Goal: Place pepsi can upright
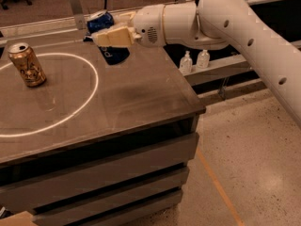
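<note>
The pepsi can (106, 37) is blue with white lettering and a silver top end. It is held tilted, top towards the upper left, well above the dark table (141, 93). My gripper (112, 35) reaches in from the right on a white arm (221, 18) and is shut on the can, its beige fingers (115, 36) across the can's middle. The can's lower end hangs well clear of the tabletop, just right of the white circle (89, 86).
A gold-brown can (27, 65) stands upright at the left inside the white circle. The table's right edge and front drawers (108, 173) drop to a speckled floor. Two small white bottles (195, 60) stand on a low shelf behind the table's right corner.
</note>
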You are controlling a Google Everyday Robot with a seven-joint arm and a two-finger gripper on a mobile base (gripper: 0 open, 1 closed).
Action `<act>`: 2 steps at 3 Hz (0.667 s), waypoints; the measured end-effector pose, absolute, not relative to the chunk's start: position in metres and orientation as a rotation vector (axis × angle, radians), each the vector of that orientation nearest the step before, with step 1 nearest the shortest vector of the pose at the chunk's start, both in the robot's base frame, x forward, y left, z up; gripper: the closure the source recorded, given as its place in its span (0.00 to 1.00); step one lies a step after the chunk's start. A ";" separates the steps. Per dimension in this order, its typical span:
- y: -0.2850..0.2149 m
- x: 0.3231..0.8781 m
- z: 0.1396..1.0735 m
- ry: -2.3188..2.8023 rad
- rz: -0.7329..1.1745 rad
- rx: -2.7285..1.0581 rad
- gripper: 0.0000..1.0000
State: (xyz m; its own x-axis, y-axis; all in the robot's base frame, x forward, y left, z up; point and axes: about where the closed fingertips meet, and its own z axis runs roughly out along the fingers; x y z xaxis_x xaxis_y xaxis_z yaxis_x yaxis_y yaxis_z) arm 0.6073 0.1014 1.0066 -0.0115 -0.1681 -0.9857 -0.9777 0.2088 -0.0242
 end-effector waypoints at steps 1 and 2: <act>0.104 0.606 1.001 1.405 0.956 -1.159 1.00; 0.109 0.603 0.990 1.364 0.966 -1.039 1.00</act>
